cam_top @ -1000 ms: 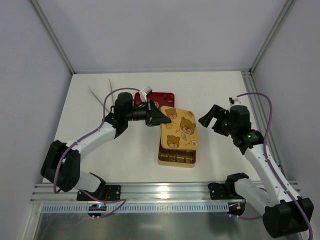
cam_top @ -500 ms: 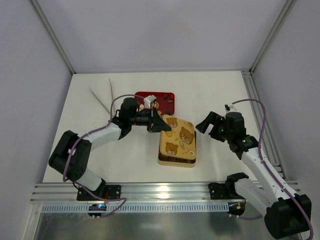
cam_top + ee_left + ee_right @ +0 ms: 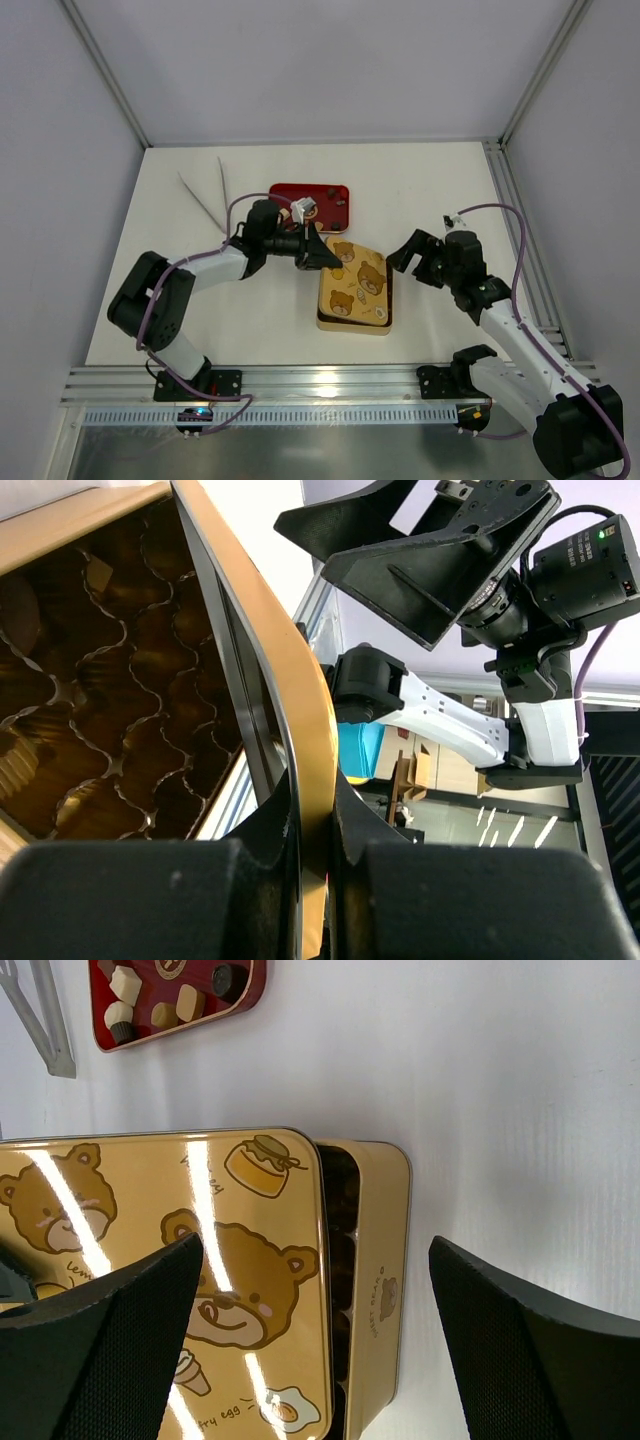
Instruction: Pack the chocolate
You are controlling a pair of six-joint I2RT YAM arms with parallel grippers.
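My left gripper [image 3: 325, 255] is shut on the rim of the gold bear-printed lid [image 3: 356, 281], which lies tilted over the gold tin [image 3: 352, 323] and covers most of it. In the left wrist view the jaws [image 3: 315, 840] pinch the lid's edge [image 3: 300, 700], with the tin's dark paper cells [image 3: 110, 680] beside it. My right gripper [image 3: 412, 258] is open and empty just right of the tin; its view [image 3: 320, 1340] shows the lid [image 3: 170, 1260] offset from the tin wall [image 3: 385, 1280]. Loose chocolate pieces [image 3: 150, 1005] lie in the red tray [image 3: 312, 197].
Metal tongs [image 3: 203, 190] lie on the white table at the back left, also in the right wrist view [image 3: 40, 1020]. The red tray sits just behind the tin. Frame rails run along the right and near edges.
My left gripper has carried the lid toward the near side and lowered it over the tin, which now shows only a thin strip. My right gripper has shifted slightly left toward the tin.
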